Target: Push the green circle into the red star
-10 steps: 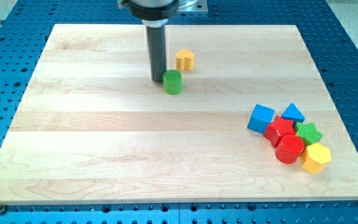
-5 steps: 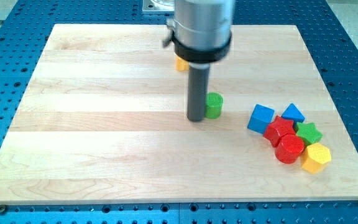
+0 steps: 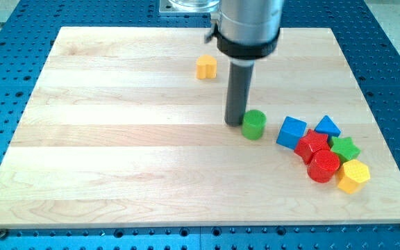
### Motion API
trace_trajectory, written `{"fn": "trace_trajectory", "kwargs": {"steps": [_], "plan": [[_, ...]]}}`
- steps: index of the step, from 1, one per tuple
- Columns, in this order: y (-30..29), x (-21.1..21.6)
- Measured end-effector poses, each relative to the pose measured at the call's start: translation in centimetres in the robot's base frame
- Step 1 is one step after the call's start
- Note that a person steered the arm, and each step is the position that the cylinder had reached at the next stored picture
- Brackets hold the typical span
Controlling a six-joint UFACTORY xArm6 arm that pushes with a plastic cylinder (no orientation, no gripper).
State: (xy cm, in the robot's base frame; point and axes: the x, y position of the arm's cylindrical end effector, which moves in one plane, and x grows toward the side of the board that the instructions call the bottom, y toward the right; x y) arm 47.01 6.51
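The green circle (image 3: 253,124) is a short green cylinder near the middle right of the wooden board. My tip (image 3: 236,123) touches its left side. The red star (image 3: 314,144) lies to the right in a cluster of blocks, with the blue cube (image 3: 292,132) standing between it and the green circle. The green circle is a small gap away from the blue cube.
The cluster at the view's right also holds a blue triangle (image 3: 328,126), a green star (image 3: 345,148), a red cylinder (image 3: 323,167) and a yellow hexagon (image 3: 353,176). A yellow block (image 3: 206,67) sits alone near the top centre. The board's right edge (image 3: 377,118) runs close behind the cluster.
My tip has moved right and down across the board, pushing the green circle from near the yellow block toward the cluster. The other blocks have not moved.
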Motion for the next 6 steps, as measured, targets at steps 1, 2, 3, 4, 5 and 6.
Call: {"fn": "trace_trajectory", "kwargs": {"steps": [1,2,3,4,5,6], "plan": [[0.7,1.7],[0.7,-0.5],[1.7,-0.7],[1.8,3.9],[1.7,4.4],[3.1,4.9]]}}
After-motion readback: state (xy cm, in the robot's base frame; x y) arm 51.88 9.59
